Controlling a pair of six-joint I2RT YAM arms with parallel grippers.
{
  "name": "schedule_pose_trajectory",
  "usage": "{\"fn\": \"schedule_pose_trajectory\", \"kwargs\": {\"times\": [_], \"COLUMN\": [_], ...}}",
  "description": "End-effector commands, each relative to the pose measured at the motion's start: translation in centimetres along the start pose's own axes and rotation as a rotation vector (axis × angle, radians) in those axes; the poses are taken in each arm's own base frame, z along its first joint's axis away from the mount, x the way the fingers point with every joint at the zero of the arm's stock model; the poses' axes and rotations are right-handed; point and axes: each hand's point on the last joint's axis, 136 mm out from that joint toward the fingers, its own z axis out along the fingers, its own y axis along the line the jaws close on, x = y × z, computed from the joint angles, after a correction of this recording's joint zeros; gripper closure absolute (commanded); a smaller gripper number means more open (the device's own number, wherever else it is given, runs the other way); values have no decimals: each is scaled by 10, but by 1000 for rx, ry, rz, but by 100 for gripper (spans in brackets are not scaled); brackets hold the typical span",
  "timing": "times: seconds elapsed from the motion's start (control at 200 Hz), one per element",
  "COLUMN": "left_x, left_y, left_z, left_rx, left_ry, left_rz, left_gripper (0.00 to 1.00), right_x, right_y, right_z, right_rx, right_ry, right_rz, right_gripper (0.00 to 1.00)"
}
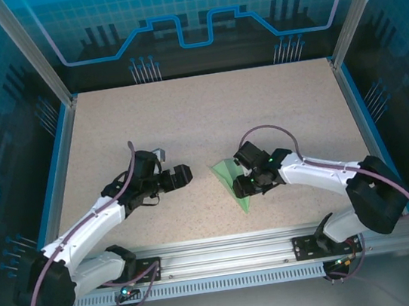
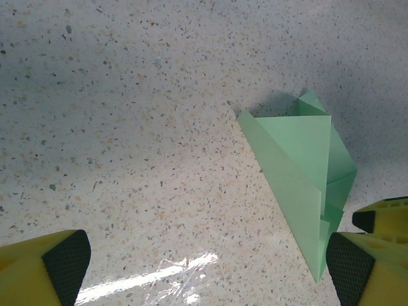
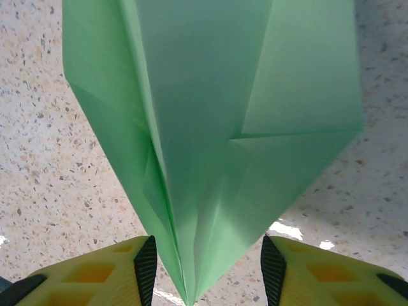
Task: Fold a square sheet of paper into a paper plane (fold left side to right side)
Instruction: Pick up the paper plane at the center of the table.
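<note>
You have a speckled table [image 1: 183, 110] with both arms reaching inward over its near half. The paper plane [image 1: 236, 186] lies flat on the table just right of centre, folded to a narrow dart, its point toward the near edge. Your right gripper [image 3: 209, 268] sits over that pointed end, jaws parted either side of the tip [image 3: 188, 290], with the pads [image 3: 146, 264] not pressing on it. Your left gripper [image 2: 207, 261] stands fully spread and empty, just beside the plane's left edge [image 2: 280, 172].
</note>
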Motion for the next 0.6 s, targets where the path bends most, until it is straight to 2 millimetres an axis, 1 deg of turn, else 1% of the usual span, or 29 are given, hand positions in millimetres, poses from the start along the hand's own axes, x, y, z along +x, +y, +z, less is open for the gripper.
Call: {"fn": "schedule_pose_trajectory", "kwargs": {"times": [0.0,0.125,0.35,0.44,0.595], "left_x": [2,2,2,2,3], "left_y": [8,8,9,10,10], "left_z": [-2,-2,-2,-2,-1], "left_rx": [-21,-24,-27,-29,-32], "left_ry": [-5,-5,-5,-5,-3], "left_rz": [3,4,5,4,6], "left_gripper": [1,1,1,1,1], "right_x": [-6,-6,-7,-8,-4], "right_y": [13,15,13,16,16], "right_z": [-1,1,10,13,20], "right_rx": [-20,-18,5,-1,5], "right_ry": [-1,1,20,25,46], "right_rz": [-45,-50,-48,-50,-50], "right_gripper": [51,51,55,56,56]}}
